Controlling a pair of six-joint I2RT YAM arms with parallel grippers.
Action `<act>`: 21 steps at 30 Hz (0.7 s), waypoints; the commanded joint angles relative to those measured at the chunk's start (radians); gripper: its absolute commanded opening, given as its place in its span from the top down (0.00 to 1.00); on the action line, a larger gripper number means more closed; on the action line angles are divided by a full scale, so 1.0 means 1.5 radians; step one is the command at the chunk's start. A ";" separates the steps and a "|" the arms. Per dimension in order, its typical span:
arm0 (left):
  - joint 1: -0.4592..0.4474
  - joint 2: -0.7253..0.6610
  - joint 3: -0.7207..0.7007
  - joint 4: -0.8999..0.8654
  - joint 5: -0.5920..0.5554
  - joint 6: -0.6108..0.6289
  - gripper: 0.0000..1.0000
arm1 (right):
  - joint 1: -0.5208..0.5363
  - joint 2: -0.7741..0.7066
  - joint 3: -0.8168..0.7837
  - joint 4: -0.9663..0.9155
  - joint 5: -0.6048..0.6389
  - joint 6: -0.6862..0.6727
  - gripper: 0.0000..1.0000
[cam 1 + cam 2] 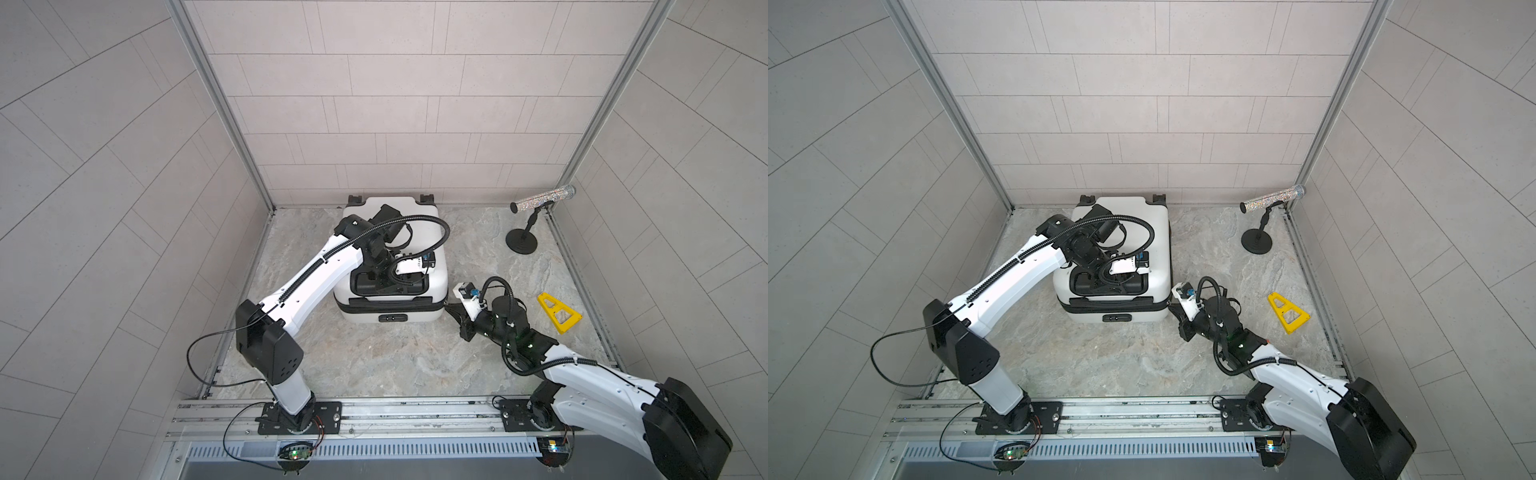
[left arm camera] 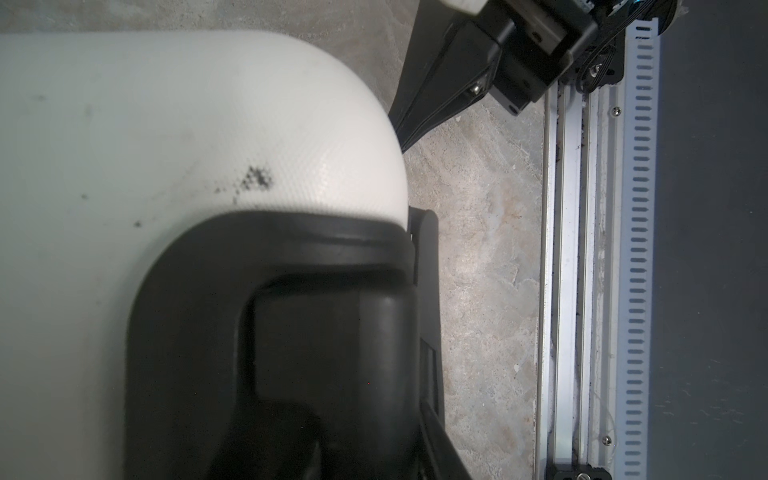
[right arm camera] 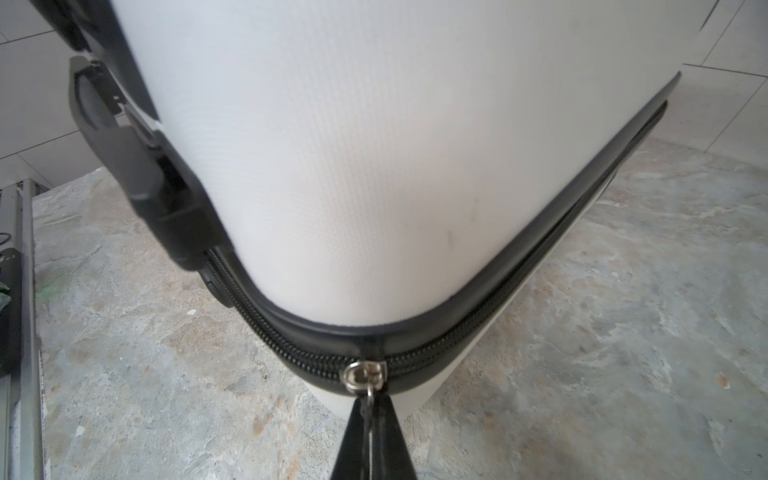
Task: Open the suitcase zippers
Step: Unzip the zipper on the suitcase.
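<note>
So the zippers are a black toothed coil set in a rubbery black band round the middle seam of the suitcase. The little silver slider sits right on the rounded corner nearest the right arm. The right end effector is pinched closed on the zipper pull hanging off that slider, its 2 pointed black fingers meeting around it just off the corner. The case lies flat on the marbled stone-look surface, black wheels up against the tiled back wall. The shell is white with a fine woven-looking texture, rounded corners and a black handle recess on top. The left end effector is down in that recess, and I can't tell if it's open or closed. Only the right wrist view shows the slider and teeth, while the left wrist view shows a dark scuff on the shell. Both top views catch a yellow triangular piece and a glittery tube on a black stand, well apart from the case.
</note>
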 commanded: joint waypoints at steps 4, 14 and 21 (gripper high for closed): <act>-0.003 -0.073 -0.004 0.037 0.033 0.001 0.93 | -0.019 0.001 0.065 -0.112 0.067 0.023 1.00; -0.005 -0.100 -0.042 0.038 0.056 0.021 0.93 | -0.050 0.015 0.084 -0.097 0.089 0.035 1.00; -0.026 -0.127 -0.104 0.040 0.122 0.064 0.93 | -0.072 0.116 0.162 -0.070 0.076 0.021 1.00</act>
